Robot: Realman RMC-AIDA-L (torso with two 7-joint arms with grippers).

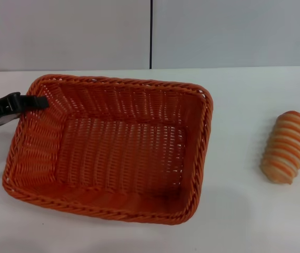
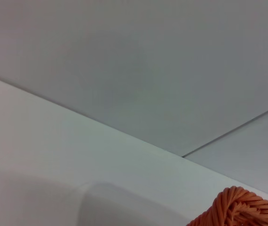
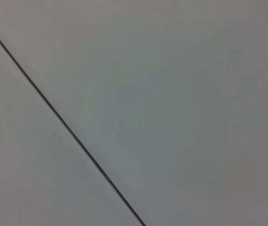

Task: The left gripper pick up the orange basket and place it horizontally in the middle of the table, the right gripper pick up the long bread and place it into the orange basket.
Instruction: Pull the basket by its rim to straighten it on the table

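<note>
The orange basket [image 1: 113, 150] lies flat on the white table [image 1: 234, 221], its long side running left to right, a little left of centre in the head view. My left gripper [image 1: 31, 104] reaches in from the left edge and is shut on the basket's far-left rim, one black finger [image 1: 38, 101] lying over the braid. In the left wrist view only a corner of the basket rim [image 2: 240, 209] shows. The long bread [image 1: 286, 147], striped orange and cream, lies on the table to the right of the basket, well apart from it. The right gripper is out of view.
A light grey wall [image 1: 218, 31] with a dark vertical seam [image 1: 150, 34] rises behind the table. The right wrist view shows only the wall [image 3: 171, 94] and its seam [image 3: 63, 123]. Bare tabletop separates basket and bread.
</note>
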